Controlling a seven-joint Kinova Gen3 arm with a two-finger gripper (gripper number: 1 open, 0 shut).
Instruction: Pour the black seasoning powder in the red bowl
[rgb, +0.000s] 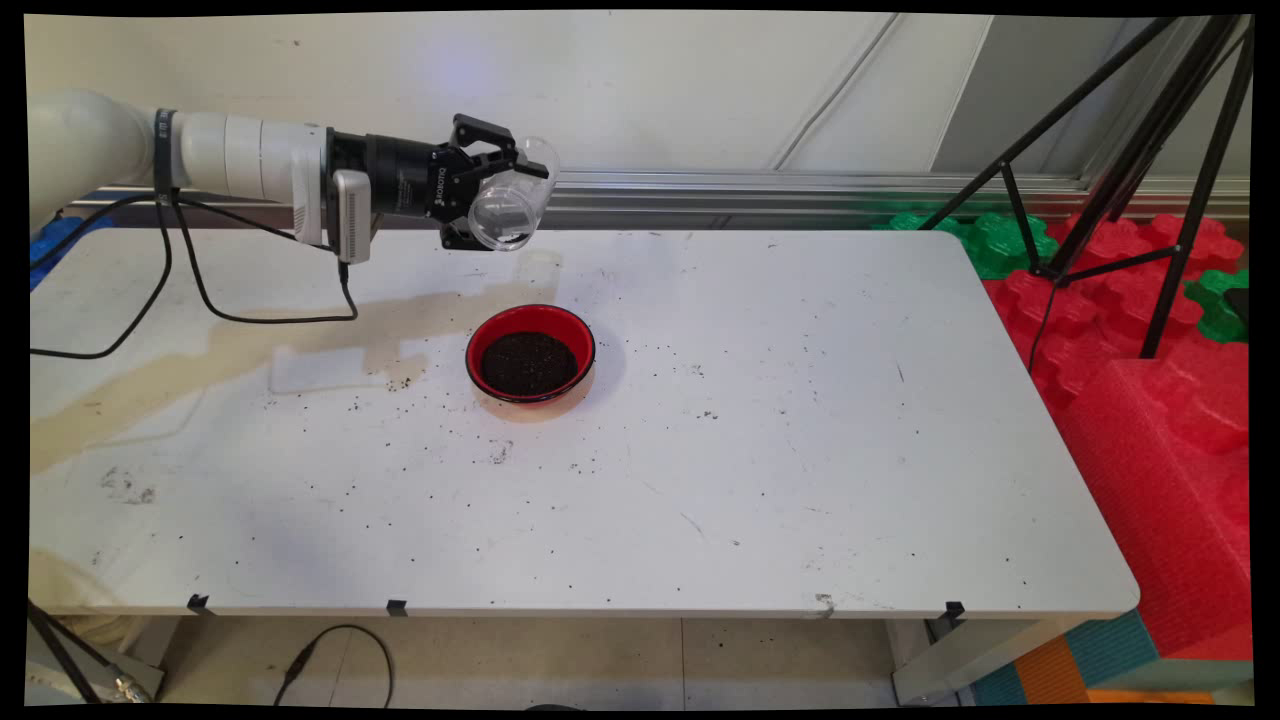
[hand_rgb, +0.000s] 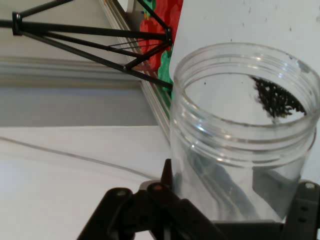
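Note:
My gripper (rgb: 500, 195) is shut on a clear plastic jar (rgb: 510, 200), held on its side high above the table's back part, its mouth tilted down toward the camera. In the hand view the jar (hand_rgb: 240, 150) fills the right half, with a few dark grains clinging near its rim. Below and slightly right of the jar stands a red bowl (rgb: 530, 353) filled with dark granules. The jar looks nearly empty.
Dark grains lie scattered on the white table (rgb: 800, 450) around the bowl. Black cables (rgb: 200, 290) hang from the arm at left. A black tripod (rgb: 1150, 150) and red and green foam blocks (rgb: 1150, 350) stand to the right of the table.

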